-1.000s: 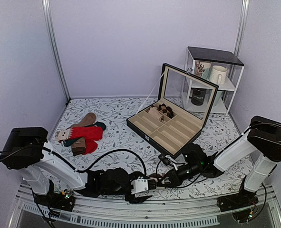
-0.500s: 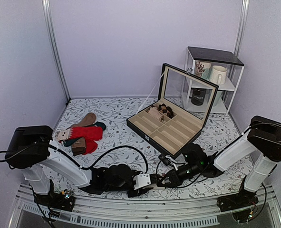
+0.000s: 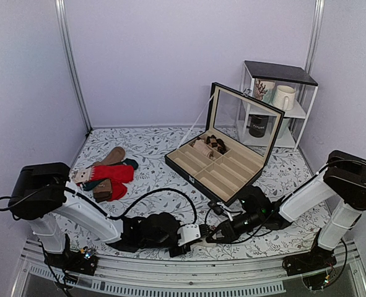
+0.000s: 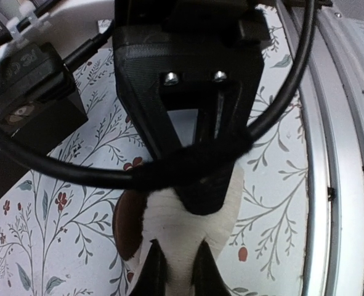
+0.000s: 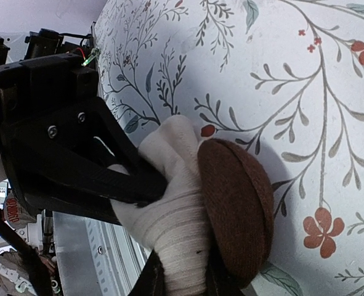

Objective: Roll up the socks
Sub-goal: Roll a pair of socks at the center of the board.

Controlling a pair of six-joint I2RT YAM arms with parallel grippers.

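**A:** What is the room like?

**B:** Plain lilac walls [image 3: 170, 62] on three sides, with a metal post [image 3: 71, 68] in each back corner. The table [image 3: 152, 154] is white and printed all over with grey-green sprigs and small red flowers. A ribbed metal rail [image 3: 170, 281] runs along its near edge.

**A:** And what is on the table?

**B:** An open black box [image 3: 232, 173] sits right of centre. It has beige compartments, its glass lid stands up, and a few small things lie in the far compartment. Behind it is a white wire shelf [image 3: 278, 72] with a black top, holding a white mug [image 3: 285, 97] and a dark one [image 3: 257, 125]. A heap of red, tan and teal socks [image 3: 108, 173] lies well apart, by the left edge.

**A:** Where are the socks to be rolled?

**B:** The socks [image 5: 182, 216] lie low on the table at the near edge, just inside the rail, between the two arms. They are bunched into a cream wad, and the round dark brown end lies flat on the print beside it.

**A:** How do the hands stand?

**B:** The left hand [image 4: 174, 274] is pinched nearly closed on the cream knit. The right hand [image 5: 182, 280] faces it and is clamped on the same wad, its fingers a little way apart with the cloth squeezed between them. The two hands almost meet over the wad.
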